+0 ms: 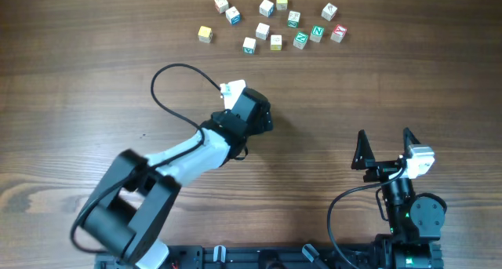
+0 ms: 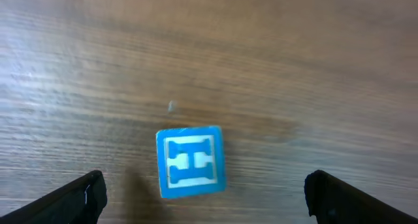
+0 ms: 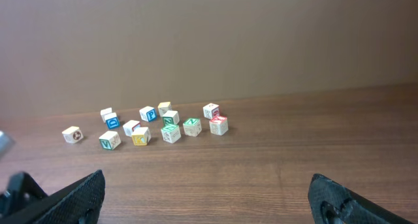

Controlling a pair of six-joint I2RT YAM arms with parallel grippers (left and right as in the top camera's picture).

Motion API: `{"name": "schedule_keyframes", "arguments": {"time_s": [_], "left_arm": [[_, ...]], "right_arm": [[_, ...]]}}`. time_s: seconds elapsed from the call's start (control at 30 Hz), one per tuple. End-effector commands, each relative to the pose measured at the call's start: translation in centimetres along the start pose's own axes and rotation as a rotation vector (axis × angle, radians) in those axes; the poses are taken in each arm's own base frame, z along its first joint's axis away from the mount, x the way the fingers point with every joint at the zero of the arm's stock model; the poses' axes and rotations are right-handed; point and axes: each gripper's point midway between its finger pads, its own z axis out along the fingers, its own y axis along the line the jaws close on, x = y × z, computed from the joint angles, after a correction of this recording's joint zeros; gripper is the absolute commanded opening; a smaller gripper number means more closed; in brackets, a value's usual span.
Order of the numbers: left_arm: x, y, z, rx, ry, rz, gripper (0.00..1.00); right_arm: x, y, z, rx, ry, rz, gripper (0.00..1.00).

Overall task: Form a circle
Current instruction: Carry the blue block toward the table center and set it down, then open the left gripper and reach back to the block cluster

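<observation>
A blue cube with a blue letter H on a white square lies flat on the wood, alone, in the left wrist view. My left gripper point(image 2: 206, 188) hangs over it, open, with its fingers wide on either side and clear of it. From overhead the left gripper point(image 1: 252, 114) covers that cube. Several small letter cubes point(image 1: 274, 24) lie as a loose scatter at the far edge, also seen from the right wrist as cubes point(image 3: 157, 126). No circle shows in any view. My right gripper point(image 1: 384, 139) stands open and empty at the near right.
The wooden table point(image 1: 376, 81) is bare between the scatter and both arms. The left arm's black cable point(image 1: 169, 77) loops over the table left of the gripper. A brown wall point(image 3: 209, 34) rises behind the cubes.
</observation>
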Motion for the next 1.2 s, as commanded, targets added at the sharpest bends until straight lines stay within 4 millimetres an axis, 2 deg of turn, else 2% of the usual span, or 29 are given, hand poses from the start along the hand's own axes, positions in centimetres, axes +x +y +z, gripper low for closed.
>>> {"name": "schedule_keyframes", "arguments": {"time_s": [0.0,0.1,0.13,0.27,0.4,0.47,0.53,0.57,0.63,0.8,0.9,0.97,1.03,1.1,1.17], "left_arm": [[-2.3,-1.2,-3.2,0.066,-0.058,-0.02,1.0],[-3.3,-1.4,-5.2,0.089,-0.087,0.004,1.0],[-4.1,-1.8,-6.3,0.111,-0.113,0.048,1.0],[-6.1,-2.8,-8.8,0.143,-0.166,0.112,1.0],[-9.7,-4.0,-10.7,0.159,-0.241,0.191,1.0],[-12.2,-4.4,-11.8,0.164,-0.295,0.213,1.0],[-14.4,-4.3,-12.7,0.159,-0.341,0.223,1.0],[-16.2,-3.7,-13.1,0.148,-0.376,0.204,1.0],[-17.5,-3.7,-13.0,0.176,-0.388,0.227,1.0],[-20.7,-4.1,-11.7,0.18,-0.395,0.203,1.0],[-23.4,-5.7,-10.2,0.162,-0.378,0.231,1.0],[-24.4,-6.5,-8.3,0.14,-0.343,0.262,1.0],[-25.0,-6.9,-5.6,0.114,-0.293,0.272,1.0],[-25.1,-7.0,-3.2,0.1,-0.267,0.273,1.0],[-24.3,-6.9,-0.4,0.109,-0.226,0.276,1.0]], "right_arm": [[-0.3,-0.4,0.0,0.021,-0.014,0.006,1.0],[-0.3,-0.4,0.0,0.021,-0.014,0.006,1.0],[-0.3,-0.4,0.0,0.021,-0.014,0.005,1.0],[-0.3,-0.4,0.0,0.021,-0.014,0.005,1.0],[-0.3,-0.4,0.0,0.021,-0.014,0.006,1.0],[-0.3,-0.4,0.0,0.021,-0.014,0.006,1.0],[-0.3,-0.4,0.0,0.021,-0.014,0.006,1.0],[-0.3,-0.4,0.0,0.021,-0.014,0.005,1.0],[-0.3,-0.4,0.0,0.021,-0.014,0.005,1.0],[-0.3,-0.4,0.0,0.021,-0.014,0.005,1.0],[-0.3,-0.4,0.0,0.021,-0.014,0.005,1.0],[-0.3,-0.4,0.0,0.021,-0.014,0.006,1.0],[-0.3,-0.4,0.0,0.021,-0.014,0.005,1.0],[-0.3,-0.4,0.0,0.021,-0.014,0.005,1.0],[-0.3,-0.4,0.0,0.021,-0.014,0.005,1.0]]}}
